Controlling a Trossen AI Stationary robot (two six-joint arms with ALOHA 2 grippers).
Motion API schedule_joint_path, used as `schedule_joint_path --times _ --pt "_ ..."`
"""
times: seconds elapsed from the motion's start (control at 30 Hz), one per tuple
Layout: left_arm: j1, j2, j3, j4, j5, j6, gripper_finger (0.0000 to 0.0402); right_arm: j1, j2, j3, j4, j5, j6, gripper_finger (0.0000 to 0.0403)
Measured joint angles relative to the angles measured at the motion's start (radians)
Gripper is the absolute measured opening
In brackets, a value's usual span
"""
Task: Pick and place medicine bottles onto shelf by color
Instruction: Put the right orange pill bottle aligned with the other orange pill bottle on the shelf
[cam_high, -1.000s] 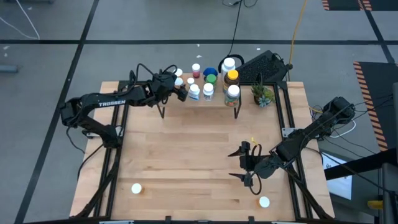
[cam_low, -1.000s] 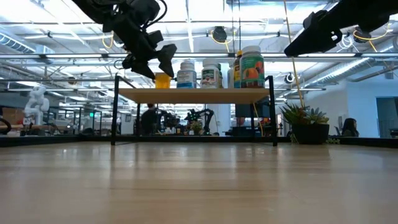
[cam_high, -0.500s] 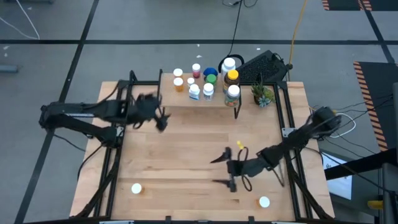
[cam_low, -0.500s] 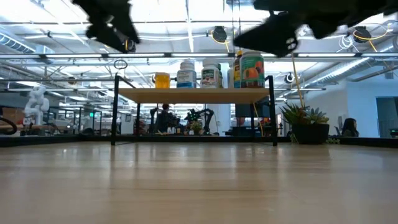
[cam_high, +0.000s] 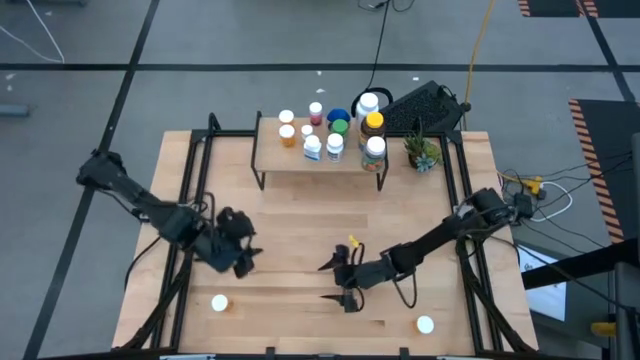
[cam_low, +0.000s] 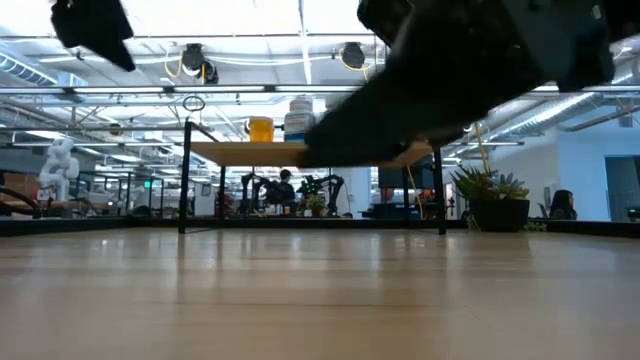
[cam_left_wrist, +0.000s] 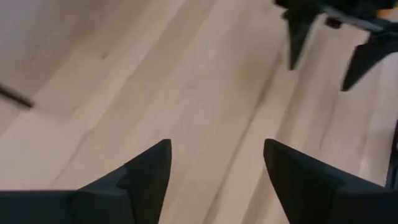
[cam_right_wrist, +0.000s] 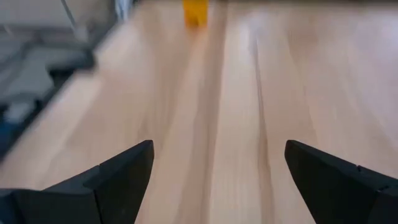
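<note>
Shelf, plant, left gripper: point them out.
Shelf (cam_high: 275, 160), high view, bare board at its front left.
Plant (cam_high: 421, 152), high view, middle of leaves.
Left gripper (cam_left_wrist: 214, 171), left wrist view, midway between its open fingertips.

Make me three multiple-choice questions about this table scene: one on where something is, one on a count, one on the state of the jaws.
1. Where does the small green potted plant stand?
A. On the table beside the low light-wood shelf
B. On the shelf among the bottles
C. At the table's near edge

2. How many white-capped medicine bottles stand on the bare wooden tabletop, off the shelf?
A. None
B. Two
C. Five

3. How do the left gripper jaws stand?
A. Shut on a bottle
B. Open, holding nothing
C. Shut, empty

Answers: 1 A, the high view shows the plant off the shelf's right end. 2 B, one bottle sits near the left gripper, another by the right arm. 3 B, the left wrist view shows bare wood between the spread fingers.
</note>
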Motion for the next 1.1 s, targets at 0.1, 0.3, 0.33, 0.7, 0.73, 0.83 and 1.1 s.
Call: schedule_joint_path --times 0.1,0.3,0.33,0.7,0.73,0.83,1.1 --pt "-0.029 0.083 0.000 0.175 -0.042 0.108 0.0244 0.020 -0.081 0.009 -0.247 0.000 0.073 0.0359" --pt "-0.028 0.274 0.000 0.604 -0.052 0.412 0.0241 0.115 -0.301 0.012 -0.617 -0.087 0.103 0.0359" --pt "-0.027 0.308 0.000 0.682 -0.052 0.466 0.0241 0.138 -0.337 0.012 -0.667 -0.107 0.097 0.0359" --pt "0.009 0.622 0.000 1.298 -0.043 0.865 0.0241 0.371 -0.725 0.013 -1.323 -0.207 0.603 0.0359" --pt "0.014 0.637 0.000 1.316 -0.043 0.862 0.0241 0.394 -0.743 0.013 -1.365 -0.206 0.640 0.0359" --pt "0.020 0.667 0.000 1.340 -0.043 0.811 0.0241 0.458 -0.758 0.012 -1.458 -0.205 0.719 0.0359" --pt "-0.001 0.694 0.000 1.327 -0.036 0.687 0.0241 0.584 -0.683 -0.108 -1.252 -0.210 0.756 0.0359"
